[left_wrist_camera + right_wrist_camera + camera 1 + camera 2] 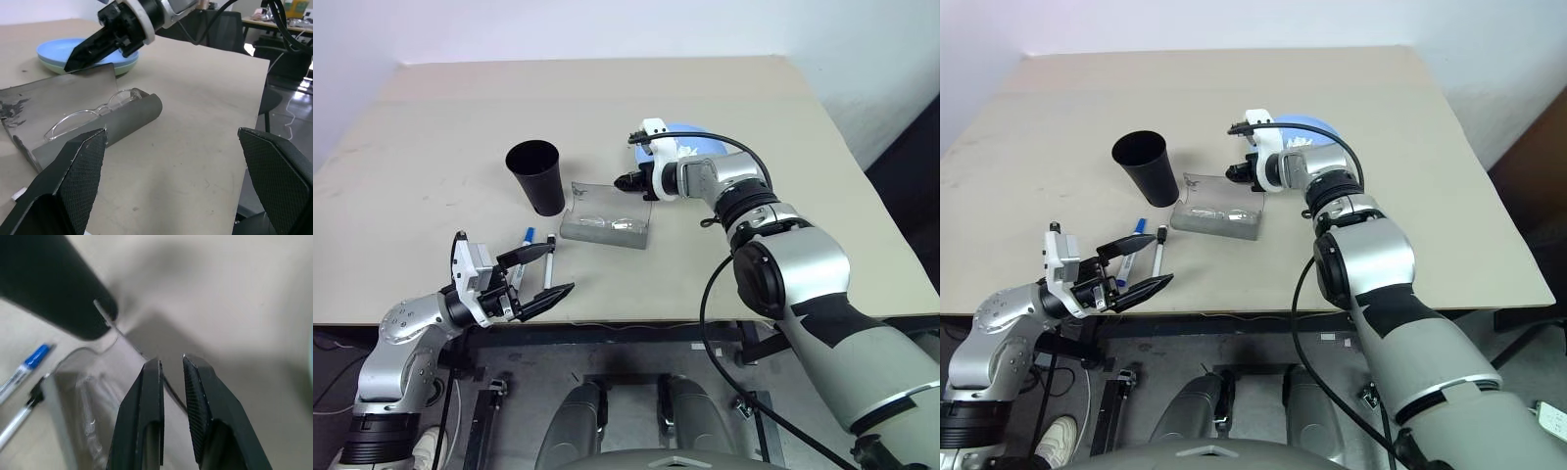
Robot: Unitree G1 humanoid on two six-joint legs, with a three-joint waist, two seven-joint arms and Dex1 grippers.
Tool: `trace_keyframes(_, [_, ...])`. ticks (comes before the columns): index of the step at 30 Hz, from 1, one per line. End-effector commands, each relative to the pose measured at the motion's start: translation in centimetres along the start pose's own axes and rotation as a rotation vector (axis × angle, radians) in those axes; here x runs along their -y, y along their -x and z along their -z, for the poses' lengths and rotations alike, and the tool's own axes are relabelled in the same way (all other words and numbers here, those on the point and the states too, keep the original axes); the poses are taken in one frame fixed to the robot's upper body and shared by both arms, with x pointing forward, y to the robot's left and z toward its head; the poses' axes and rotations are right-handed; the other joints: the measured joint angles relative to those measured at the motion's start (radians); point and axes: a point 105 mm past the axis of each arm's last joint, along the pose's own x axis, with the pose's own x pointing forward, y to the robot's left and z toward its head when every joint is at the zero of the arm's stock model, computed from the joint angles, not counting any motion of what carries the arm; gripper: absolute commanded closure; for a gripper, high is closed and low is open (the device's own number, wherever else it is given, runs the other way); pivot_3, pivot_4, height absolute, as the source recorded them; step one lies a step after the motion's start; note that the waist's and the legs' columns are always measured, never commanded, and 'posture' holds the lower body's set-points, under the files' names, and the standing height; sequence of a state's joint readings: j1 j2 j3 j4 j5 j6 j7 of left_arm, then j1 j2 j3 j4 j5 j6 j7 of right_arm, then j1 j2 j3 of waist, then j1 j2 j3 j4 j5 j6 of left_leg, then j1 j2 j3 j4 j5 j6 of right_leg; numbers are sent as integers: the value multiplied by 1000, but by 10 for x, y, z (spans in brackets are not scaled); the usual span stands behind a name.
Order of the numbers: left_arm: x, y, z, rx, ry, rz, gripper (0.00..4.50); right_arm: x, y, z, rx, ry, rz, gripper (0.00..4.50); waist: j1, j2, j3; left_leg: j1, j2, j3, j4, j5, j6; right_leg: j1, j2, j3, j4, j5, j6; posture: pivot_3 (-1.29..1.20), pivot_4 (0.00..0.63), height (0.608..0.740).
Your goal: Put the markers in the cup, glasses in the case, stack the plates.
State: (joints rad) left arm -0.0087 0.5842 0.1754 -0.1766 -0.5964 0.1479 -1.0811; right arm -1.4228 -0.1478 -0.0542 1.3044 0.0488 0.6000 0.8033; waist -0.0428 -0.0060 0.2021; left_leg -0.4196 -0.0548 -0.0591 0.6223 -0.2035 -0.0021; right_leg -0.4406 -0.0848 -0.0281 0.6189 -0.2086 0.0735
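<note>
The grey case [604,233] lies open mid-table with the clear glasses [93,112] inside it. My right gripper [623,181] is shut on the far edge of the raised lid [73,93]; the thin lid edge runs between its fingers [151,382]. Behind it the light blue plate [693,137] sits on the mint green plate [120,68]. The black cup [536,176] stands upright left of the case. Two markers, blue-capped [526,241] and black-capped [549,257], lie near the front edge. My left gripper [563,266] hovers open just over them, holding nothing.
The table's front edge [636,318] runs close under my left gripper. A black cable [710,294] hangs from my right arm over that edge. Bare tabletop stretches to the far side and to the left of the cup.
</note>
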Motion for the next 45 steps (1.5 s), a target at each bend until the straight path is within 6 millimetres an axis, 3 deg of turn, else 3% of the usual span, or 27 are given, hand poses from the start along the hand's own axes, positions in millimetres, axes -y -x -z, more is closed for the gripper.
trace_keyframes(1, [0, -2, -2, 8, -25, 4, 0, -7, 5, -5, -28, 37, -52, 3768, -1, 0, 0, 0, 0, 0, 0, 0, 0, 0, 0, 0, 0, 0, 0, 0, 150, 735])
trace_keyframes(18, [-2, 2, 1, -1, -14, -2, 0, -12, 14, 9, -130, 83, -159, 3768, 0, 0, 0, 1, 0, 0, 1, 0, 0, 1, 0, 0, 1, 0, 0, 0, 150, 735])
trace_keyframes(27, [-5, 1, 4, -6, -3, -9, 0, -49, 16, 17, -174, 132, -297, 3768, 1, 0, 0, 0, 0, -1, 1, 0, 0, -1, 0, 1, 3, 1, 2, 0, 150, 735])
trace_keyframes(31, [-7, 1, 3, -4, -6, -11, 0, -54, 19, 21, -159, 164, -297, 3768, 1, 0, 0, 0, 0, -1, 2, 0, 0, -1, -1, 1, 3, 1, 2, 0, 150, 735])
trace_keyframes(36, [-6, 2, 3, -9, -11, -13, 0, -45, 17, 26, -95, 263, -233, 3768, 2, 0, 0, 0, 0, 0, 4, 0, -1, 0, -1, 1, 2, 0, 0, 0, 150, 735])
trace_keyframes(40, [-5, 4, 3, -10, -11, -15, 0, -48, 16, 30, -81, 236, -248, 3768, 1, 0, 0, -1, 0, 0, 4, 0, 0, -1, -2, 1, 3, 0, 0, 0, 150, 735])
trace_keyframes(45, [-5, 6, 3, -12, -11, -16, 0, -59, 24, 19, -51, 167, -316, 3768, 2, 0, 0, -1, 0, -1, 4, 0, 0, -1, -2, 1, 3, 0, 0, 0, 150, 735])
